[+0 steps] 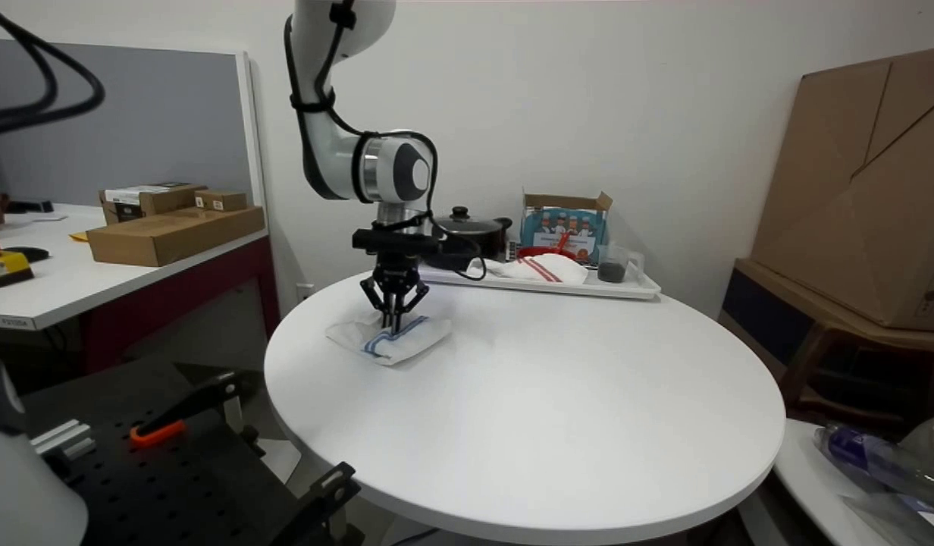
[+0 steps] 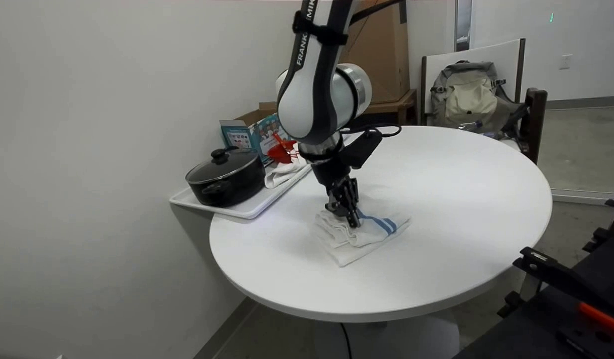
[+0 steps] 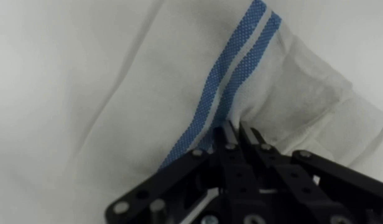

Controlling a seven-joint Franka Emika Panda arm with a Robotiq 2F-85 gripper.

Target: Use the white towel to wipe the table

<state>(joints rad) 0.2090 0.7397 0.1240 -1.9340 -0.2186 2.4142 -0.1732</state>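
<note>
A white towel with blue stripes (image 1: 421, 345) lies folded and creased on the round white table (image 1: 550, 425). It also shows in an exterior view (image 2: 352, 252) and fills much of the wrist view (image 3: 148, 93). My gripper (image 1: 392, 326) points down onto the towel, and it shows in an exterior view (image 2: 354, 223) too. In the wrist view my gripper (image 3: 237, 130) has its fingers close together with a pinched fold of towel between them, beside the blue stripes. The fingertips are partly sunk in the cloth. The rest of the towel lies flat on the tabletop around the fingers.
At the table's wall-side edge stands a white tray (image 1: 640, 288). It bears a black lidded pot (image 2: 230, 174), a red-striped towel (image 1: 558, 268), a red utensil (image 2: 281, 149), a blue picture box (image 1: 564, 226) and a clear cup (image 1: 612, 265). Black clamps (image 1: 323, 497) are near the table edge.
</note>
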